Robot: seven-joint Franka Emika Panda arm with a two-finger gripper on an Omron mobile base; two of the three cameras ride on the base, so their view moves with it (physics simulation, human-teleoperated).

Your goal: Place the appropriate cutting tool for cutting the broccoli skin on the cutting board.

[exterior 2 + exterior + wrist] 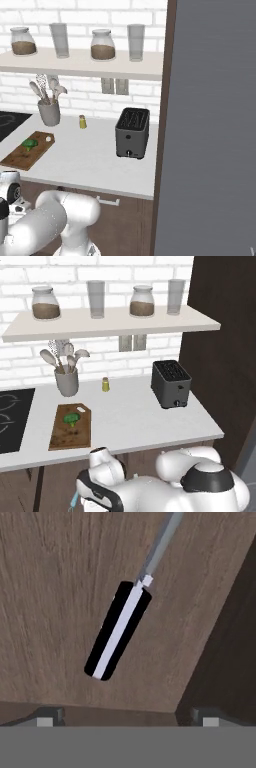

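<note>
The knife (119, 629) lies on a brown wooden drawer floor in the hand view, black handle toward me and slim grey blade (161, 544) running off the top edge. My gripper (127, 718) hovers open just short of the handle's butt, its fingertips (47, 717) wide apart and holding nothing. Up on the white counter, the dark brown cutting board (70, 438) (19, 158) carries the small green broccoli (71, 419) (29, 144) at its far end. My arm bends down below the counter's front edge.
A dark drawer wall (225, 637) rises right of the knife. A light blue sliver (74, 500) shows beside my wrist. On the counter stand a black toaster (171, 383), a grey utensil holder (66, 381), a yellow shaker (105, 384) and a black cooktop (12, 418).
</note>
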